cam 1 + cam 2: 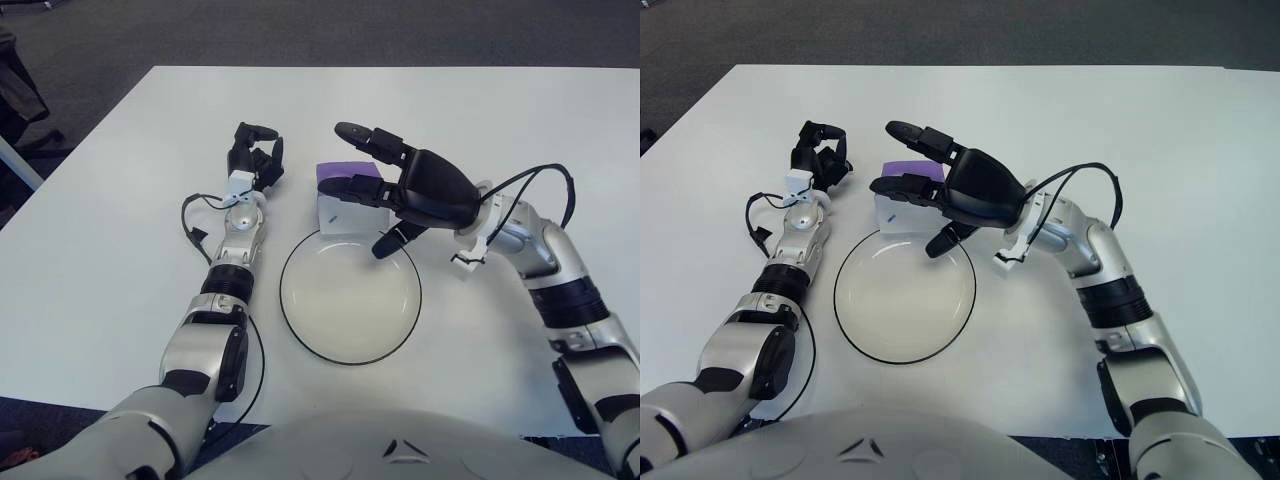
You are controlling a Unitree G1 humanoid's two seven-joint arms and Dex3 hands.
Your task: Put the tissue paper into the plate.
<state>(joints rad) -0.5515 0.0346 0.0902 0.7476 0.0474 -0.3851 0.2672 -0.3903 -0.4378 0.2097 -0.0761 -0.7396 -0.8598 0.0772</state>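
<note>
The tissue pack (338, 212), white with a purple top, sits at the far rim of the round black-rimmed plate (300, 320) in the middle of the white table. My right hand (356, 214) reaches in from the right and is spread open over the pack. One finger lies across its purple top, the thumb (384, 245) is at its near right corner, and another finger (362, 135) sticks out above it. The plate holds nothing. My left hand (255, 155) rests on the table left of the pack, fingers curled and empty.
The white table (120, 260) ends at its far edge against dark floor. Black cables run along my right forearm (530, 185) and beside my left wrist (192, 215). A dark object (15, 85) stands off the table at far left.
</note>
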